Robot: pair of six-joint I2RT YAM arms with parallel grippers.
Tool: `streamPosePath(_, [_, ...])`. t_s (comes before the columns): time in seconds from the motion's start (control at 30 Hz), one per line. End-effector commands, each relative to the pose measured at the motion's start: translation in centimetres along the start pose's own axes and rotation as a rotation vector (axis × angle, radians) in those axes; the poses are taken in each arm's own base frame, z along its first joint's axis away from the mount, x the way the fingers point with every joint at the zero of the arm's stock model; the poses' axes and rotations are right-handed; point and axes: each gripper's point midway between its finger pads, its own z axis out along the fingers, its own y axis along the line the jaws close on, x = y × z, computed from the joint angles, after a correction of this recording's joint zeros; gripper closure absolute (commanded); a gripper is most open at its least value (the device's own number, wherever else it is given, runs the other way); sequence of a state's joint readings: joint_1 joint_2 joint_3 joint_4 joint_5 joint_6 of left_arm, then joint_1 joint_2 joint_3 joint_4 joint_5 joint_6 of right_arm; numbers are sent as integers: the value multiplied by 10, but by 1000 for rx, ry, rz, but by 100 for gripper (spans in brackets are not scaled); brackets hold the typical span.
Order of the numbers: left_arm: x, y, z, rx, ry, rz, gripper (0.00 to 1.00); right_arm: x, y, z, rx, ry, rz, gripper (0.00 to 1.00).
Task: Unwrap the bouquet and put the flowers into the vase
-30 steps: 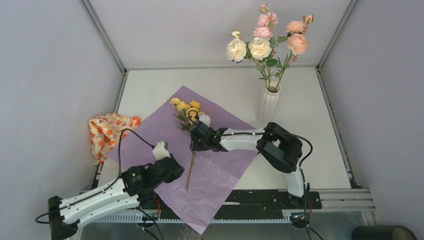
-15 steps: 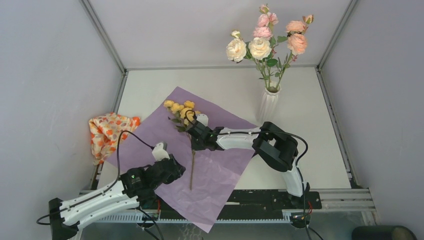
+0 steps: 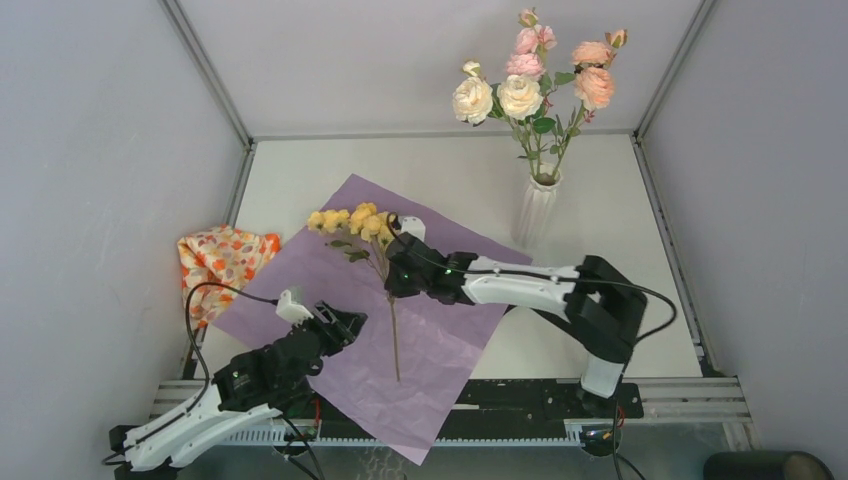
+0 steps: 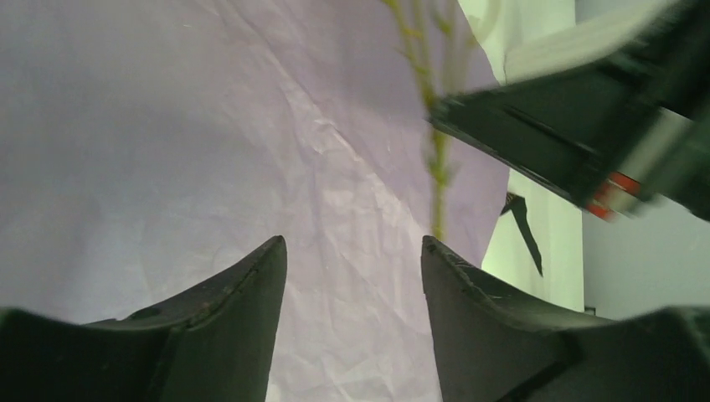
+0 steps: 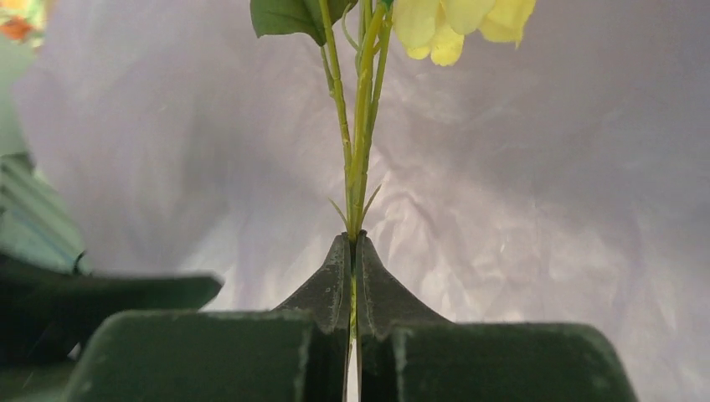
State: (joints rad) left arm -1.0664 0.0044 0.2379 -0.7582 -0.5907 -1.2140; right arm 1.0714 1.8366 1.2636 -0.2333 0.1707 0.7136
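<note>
The bouquet is undone: its lilac paper [image 3: 440, 345] lies spread flat on the table. Over it is a yellow flower spray [image 3: 345, 220] with a long green stem [image 3: 395, 340]. My right gripper [image 3: 397, 272] is shut on that stem just below the blooms; the right wrist view shows the stem [image 5: 358, 151] pinched between its fingertips [image 5: 352, 241], with yellow petals [image 5: 452, 25] above. My left gripper [image 3: 345, 322] stands open over the paper's near-left part, its jaws [image 4: 352, 247] empty, the stem [image 4: 437, 167] just right of them. The white ribbed vase [image 3: 537, 210] at the back holds cream, pink and peach flowers [image 3: 530, 80].
An orange floral-patterned cloth [image 3: 225, 265] lies crumpled at the table's left edge. Grey walls enclose the table on three sides. The right arm's black body [image 4: 578, 134] crosses the left wrist view close to the stem.
My right gripper has shut on the yellow spray's stem and lifted it. My left gripper has opened and risen a little.
</note>
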Motion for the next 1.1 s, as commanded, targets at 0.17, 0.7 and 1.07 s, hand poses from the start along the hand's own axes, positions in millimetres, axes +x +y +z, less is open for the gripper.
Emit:
streamPosePath(0.17, [-43, -46, -12, 178, -155, -54, 29, -6, 45, -90, -264, -98, -10, 100])
streamPosePath(0.7, [-46, -67, -12, 282, -179, -90, 29, 45, 65, -127, -349, -69, -87, 100])
streamPosePath(1.07, [-21, -86, -1, 332, -80, -74, 31, 46, 85, -135, -438, -68, -88, 100])
